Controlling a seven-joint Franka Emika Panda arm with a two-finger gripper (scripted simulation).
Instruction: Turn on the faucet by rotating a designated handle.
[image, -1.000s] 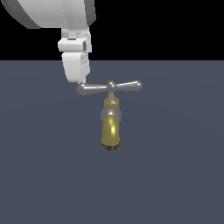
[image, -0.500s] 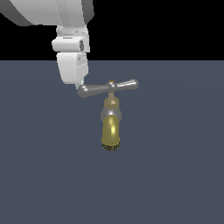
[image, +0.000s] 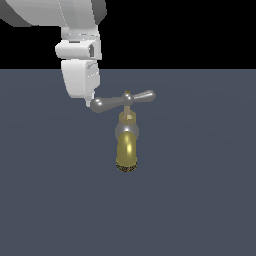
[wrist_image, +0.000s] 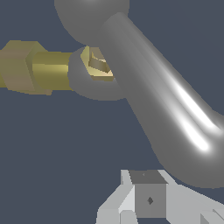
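The faucet (image: 127, 147) stands mid-scene in the exterior view, its brass-yellow spout turned down below a silver-grey collar. On top lies the grey crossbar handle (image: 120, 101), tilted, with the bulb on the exterior view's left lower than the other one. My white gripper (image: 89, 100) hangs from above and its tip touches that left bulb. In the wrist view the handle (wrist_image: 166, 109) fills the frame beside the brass stem (wrist_image: 39, 68). The gripper (wrist_image: 148, 200) shows there shut, with nothing between its fingers, pressed against the side of one arm.
The faucet rises from a flat dark blue-grey surface (image: 200, 200) that stretches in every direction. Behind it is a black background. Only the arm's white links show above.
The handle has swung from level to tilted, its left bulb coming down and toward the camera. My gripper has shifted to the exterior view's left.
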